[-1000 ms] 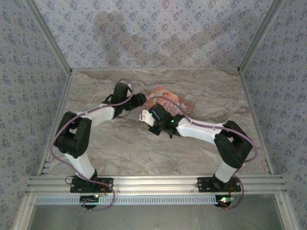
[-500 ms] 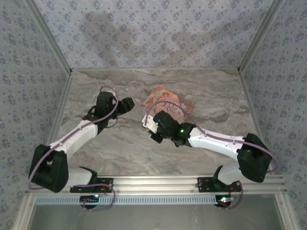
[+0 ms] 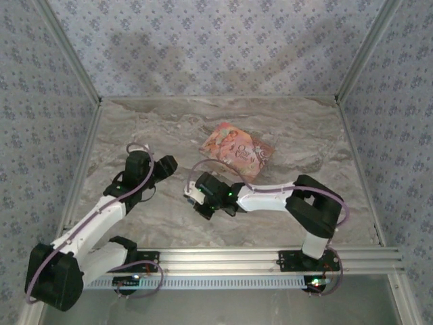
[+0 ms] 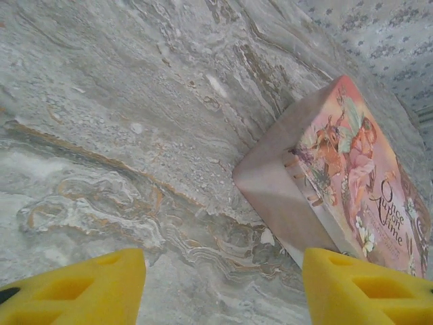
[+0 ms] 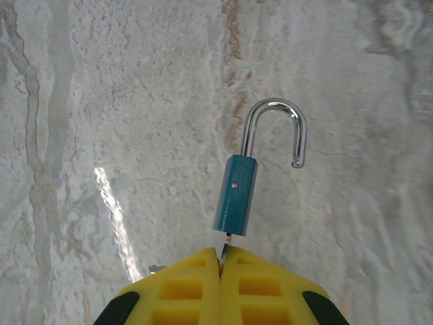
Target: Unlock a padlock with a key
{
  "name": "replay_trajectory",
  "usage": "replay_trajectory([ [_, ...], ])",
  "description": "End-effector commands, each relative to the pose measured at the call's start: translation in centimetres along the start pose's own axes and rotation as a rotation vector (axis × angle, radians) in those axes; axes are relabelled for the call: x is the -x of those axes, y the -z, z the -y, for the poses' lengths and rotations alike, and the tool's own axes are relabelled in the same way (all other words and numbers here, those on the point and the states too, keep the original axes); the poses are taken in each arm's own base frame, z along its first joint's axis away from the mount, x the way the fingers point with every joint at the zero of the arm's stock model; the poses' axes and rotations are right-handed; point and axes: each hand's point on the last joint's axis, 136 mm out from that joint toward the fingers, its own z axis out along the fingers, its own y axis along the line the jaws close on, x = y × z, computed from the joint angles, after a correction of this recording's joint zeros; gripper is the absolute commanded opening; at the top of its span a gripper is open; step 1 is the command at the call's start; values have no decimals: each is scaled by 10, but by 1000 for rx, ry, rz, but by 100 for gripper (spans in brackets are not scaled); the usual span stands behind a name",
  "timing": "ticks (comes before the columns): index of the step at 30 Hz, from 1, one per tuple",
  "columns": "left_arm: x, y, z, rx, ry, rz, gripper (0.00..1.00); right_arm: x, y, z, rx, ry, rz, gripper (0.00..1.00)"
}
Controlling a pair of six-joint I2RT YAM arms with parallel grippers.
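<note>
In the right wrist view a blue padlock (image 5: 235, 195) hangs off the tip of a small metal key (image 5: 224, 244), above the marble table. Its silver shackle (image 5: 274, 128) stands swung open, one end free. My right gripper (image 5: 220, 261) is shut on the key, which pokes out between the yellow pads into the lock's bottom. In the top view the right gripper (image 3: 194, 196) is low over the table's near middle. My left gripper (image 3: 166, 166) is to its left, open with nothing between its yellow fingers (image 4: 74, 284), over bare marble.
A pink illustrated book (image 3: 237, 150) lies flat at the table's middle back; its corner (image 4: 270, 183) shows just ahead of the left gripper. Patterned walls close three sides, and an aluminium rail (image 3: 216, 257) runs along the near edge.
Both arms have drawn back from the book toward the near edge. The left gripper has swung left, away from the right one. The right gripper still carries the key and padlock.
</note>
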Motion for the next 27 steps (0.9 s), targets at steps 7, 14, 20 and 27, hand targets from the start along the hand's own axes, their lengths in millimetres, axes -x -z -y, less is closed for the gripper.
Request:
replay_trajectory([
  [7,-1,7,-13,50,9,11,63,23,-17,-1,30,-61,46,6],
  [14,0,7,-13,47,14,13,63,21,-13,7,4,-68,26,29],
  [20,1,11,-11,51,3,8,63,31,22,28,-55,-98,67,34],
  [27,8,18,-7,68,-51,5,66,30,96,72,-193,-198,129,50],
])
